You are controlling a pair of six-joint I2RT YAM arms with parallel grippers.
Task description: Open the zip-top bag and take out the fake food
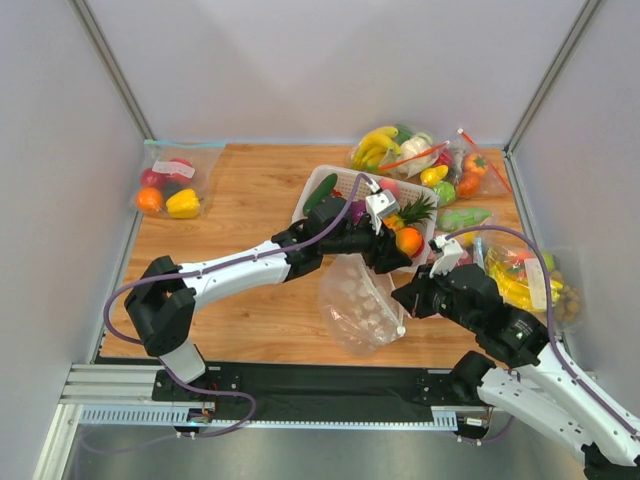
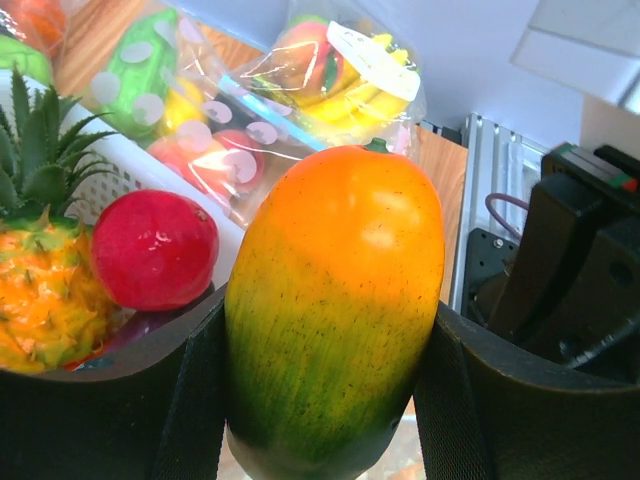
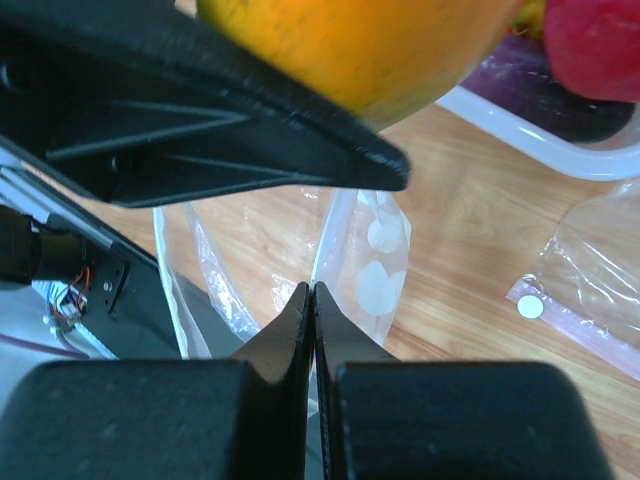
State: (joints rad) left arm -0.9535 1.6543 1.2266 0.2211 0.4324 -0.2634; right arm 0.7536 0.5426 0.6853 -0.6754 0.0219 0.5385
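A: Where to find the zip-top bag (image 1: 358,305)?

B: Down on the table (image 1: 250,200), just in front of the white basket (image 1: 312,180), sagging, with its mouth drawn toward the right gripper (image 3: 313,325).

A: Pinched there for what reason?

B: Most likely to keep the mouth lifted and spread. Clenched flat on a thin fold of the clear film, with no gap between the fingers in the right wrist view.

A: And the left gripper (image 1: 398,248)?

B: Clamped on the yellow fruit (image 2: 335,270), one finger on each flank, green end down. Held clear of the bag at the basket's near corner, close to the pineapple (image 2: 40,260) and a red fruit (image 2: 155,250).

A: Carried there why?

B: Looks like a drop-off: out of the bag, in with the rest of the pile. Not let go yet.

A: Anything left inside the bag?

B: Hard to say. Showing only whitish dots from above, no coloured shape within. Worth noting the cucumber (image 1: 320,192), resting on the basket's left rim, so apparently out too.

A: What to mind next?

B: By this view, lower well inside the rim before opening, or risk a bounce onto the table. Best to hold the right pinch until the bag is checked empty.
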